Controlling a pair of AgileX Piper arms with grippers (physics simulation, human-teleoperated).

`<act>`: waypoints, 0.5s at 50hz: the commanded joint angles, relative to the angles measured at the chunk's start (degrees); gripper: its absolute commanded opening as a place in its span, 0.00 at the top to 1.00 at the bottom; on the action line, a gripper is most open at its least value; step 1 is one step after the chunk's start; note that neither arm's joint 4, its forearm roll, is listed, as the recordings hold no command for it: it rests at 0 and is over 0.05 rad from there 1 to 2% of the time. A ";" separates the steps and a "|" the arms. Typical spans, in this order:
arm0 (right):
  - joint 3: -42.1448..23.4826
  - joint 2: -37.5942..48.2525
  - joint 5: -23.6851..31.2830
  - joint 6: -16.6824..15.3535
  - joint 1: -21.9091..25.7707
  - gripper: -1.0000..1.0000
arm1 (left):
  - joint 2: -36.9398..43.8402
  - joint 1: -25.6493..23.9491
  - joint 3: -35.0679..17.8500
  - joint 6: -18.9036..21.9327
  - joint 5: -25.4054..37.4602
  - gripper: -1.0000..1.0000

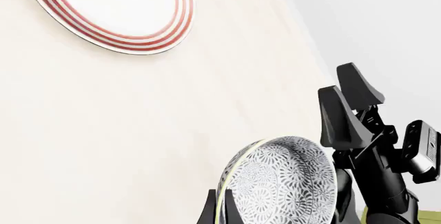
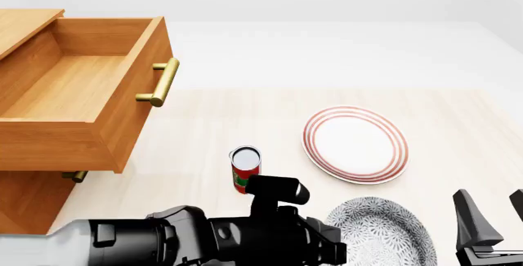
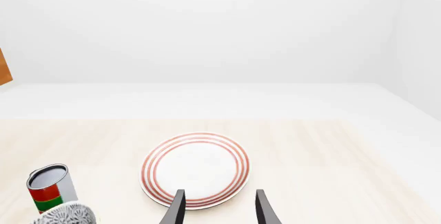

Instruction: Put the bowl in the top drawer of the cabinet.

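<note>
The speckled grey-blue bowl (image 1: 282, 182) sits low at the near edge of the table (image 2: 204, 131), right of centre in the front view (image 2: 380, 232). My left gripper (image 1: 220, 214) is shut on its rim, with one pad on each side of the rim. The right gripper (image 2: 490, 205) hangs open just right of the bowl, nothing between its fingers (image 3: 219, 206). At far left stands the wooden cabinet (image 2: 24, 198). Its top drawer (image 2: 73, 94) is pulled out and empty, the brass bar handle (image 2: 160, 82) facing the table.
A white plate with red rings (image 2: 356, 143) lies beyond the bowl. A red, green and white can (image 2: 245, 168) stands between the plate and the cabinet. The lower drawer's small brass handle (image 2: 73, 176) shows under the open drawer.
</note>
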 commanded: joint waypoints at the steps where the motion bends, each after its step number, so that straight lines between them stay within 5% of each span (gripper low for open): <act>1: 0.00 0.00 0.00 -0.01 0.00 0.00 | -3.67 1.73 -1.14 0.78 3.47 1.00; 25: 0.00 0.00 0.00 0.01 0.00 0.00 | -11.67 6.61 -1.67 3.09 9.45 1.00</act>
